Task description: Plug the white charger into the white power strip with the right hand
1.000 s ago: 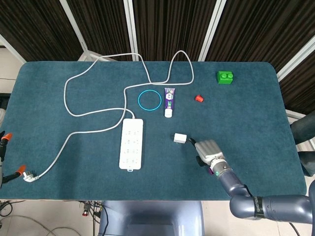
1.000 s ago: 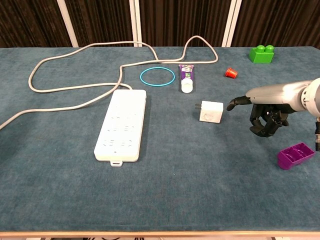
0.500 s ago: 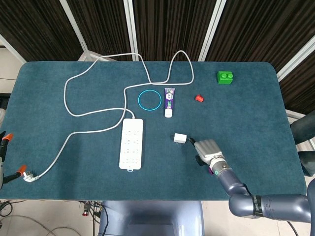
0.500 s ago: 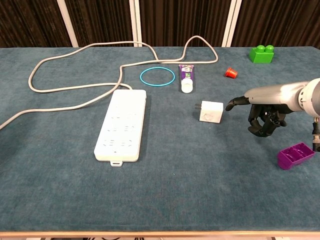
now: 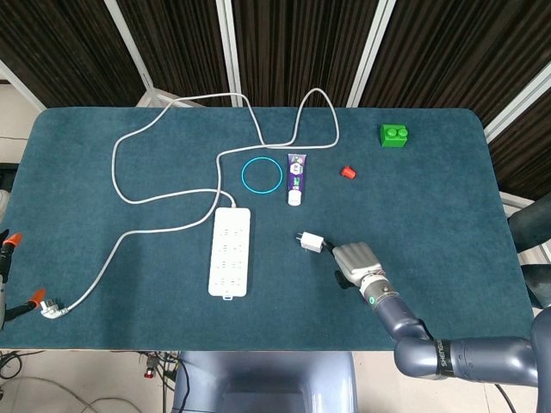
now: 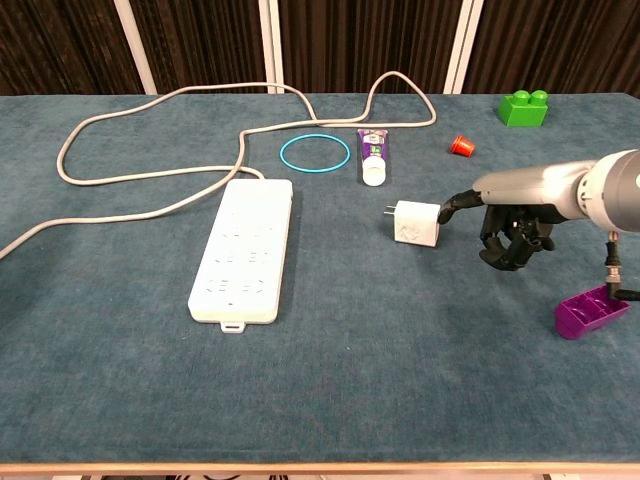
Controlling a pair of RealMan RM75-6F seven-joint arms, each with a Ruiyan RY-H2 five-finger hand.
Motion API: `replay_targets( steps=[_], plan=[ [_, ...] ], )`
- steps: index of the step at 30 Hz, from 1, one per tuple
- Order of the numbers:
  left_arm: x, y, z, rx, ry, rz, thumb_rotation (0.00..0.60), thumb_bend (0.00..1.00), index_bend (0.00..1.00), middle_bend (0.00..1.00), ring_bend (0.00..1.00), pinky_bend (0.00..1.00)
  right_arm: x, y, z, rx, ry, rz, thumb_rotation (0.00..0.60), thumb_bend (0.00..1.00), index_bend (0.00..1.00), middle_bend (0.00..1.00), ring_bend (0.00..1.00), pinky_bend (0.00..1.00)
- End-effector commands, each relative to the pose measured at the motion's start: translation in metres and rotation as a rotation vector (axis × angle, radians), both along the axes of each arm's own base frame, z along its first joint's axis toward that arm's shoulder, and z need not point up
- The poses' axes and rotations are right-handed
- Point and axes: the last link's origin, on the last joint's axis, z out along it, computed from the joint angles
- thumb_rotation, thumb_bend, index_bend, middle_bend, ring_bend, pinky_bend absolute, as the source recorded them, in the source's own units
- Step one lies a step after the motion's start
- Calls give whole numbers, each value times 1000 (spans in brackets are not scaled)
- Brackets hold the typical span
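Since a second ago your right hand (image 6: 510, 232) has moved to the left and one extended finger (image 6: 452, 208) now touches the right edge of the white charger (image 6: 416, 222), which has slid a little toward the white power strip (image 6: 243, 249) and turned, so its prongs point left and slightly away from you. Your hand holds nothing: this one finger reaches out to the charger, while the other fingers are curled downward under the palm. I judge that the charger is a small, light and stiff plastic block with smooth faces, so it will slide on the table (image 6: 400, 380) cloth when you push it, as it seems to do now. It is better to pinch it on two opposite flat sides, behind the prongs, and keep the prongs free. The charger lies on the table just left of your hand, and the strip lies well apart further left, with its sockets facing up. Your left hand is only partly in view, at the left edge of the head view. A purple tube (image 6: 372, 157) lies just behind the charger, so keep away from it.
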Motion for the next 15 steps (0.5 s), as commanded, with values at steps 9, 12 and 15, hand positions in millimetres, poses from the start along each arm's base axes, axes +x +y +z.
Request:
replay_targets(
  steps=[9,12,15],
  plan=[
    [0,0,0,-1,-1,-2,600,153,104,0,0,0,9,-2,-5,1,-10,12,600,619,108,689,760,698],
    [0,0,0,-1,-1,-2,600,154,104,0,0,0,14,-1,-5,0,-16,22,600,618,108,689,760,699],
    [0,0,0,-2,-2,-3,600,154,104,0,0,0,19,-1,-6,-2,-25,31,600,618,108,689,760,699]
  ],
)
